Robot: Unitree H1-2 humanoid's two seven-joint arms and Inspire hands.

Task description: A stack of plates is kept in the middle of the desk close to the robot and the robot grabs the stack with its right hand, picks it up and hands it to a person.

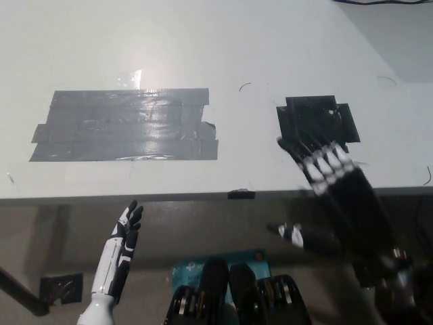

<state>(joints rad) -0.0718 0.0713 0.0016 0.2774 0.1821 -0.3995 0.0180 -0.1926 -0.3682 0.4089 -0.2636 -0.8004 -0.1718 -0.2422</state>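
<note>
Two tape patches lie on the white desk [203, 40]: one grey tape patch [125, 125] at 9 o'clock, one black tape patch [316, 120] at 3 o'clock. The black right robot hand [338, 203] spreads empty at 5 o'clock; the white left robot hand [122, 247] rests open at 7 o'clock.

Grey tape patch [125, 125] and black tape patch [316, 118] on desk [270, 40].

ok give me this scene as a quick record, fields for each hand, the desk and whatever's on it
right hand: black hand, open, fingers apart, at the near edge of the desk, holding nothing
left hand: white hand, open, resting below the desk edge at lower left
desk: white desk
on desk: grey tape patch at left, black tape patch at right
plates: none in view
</note>
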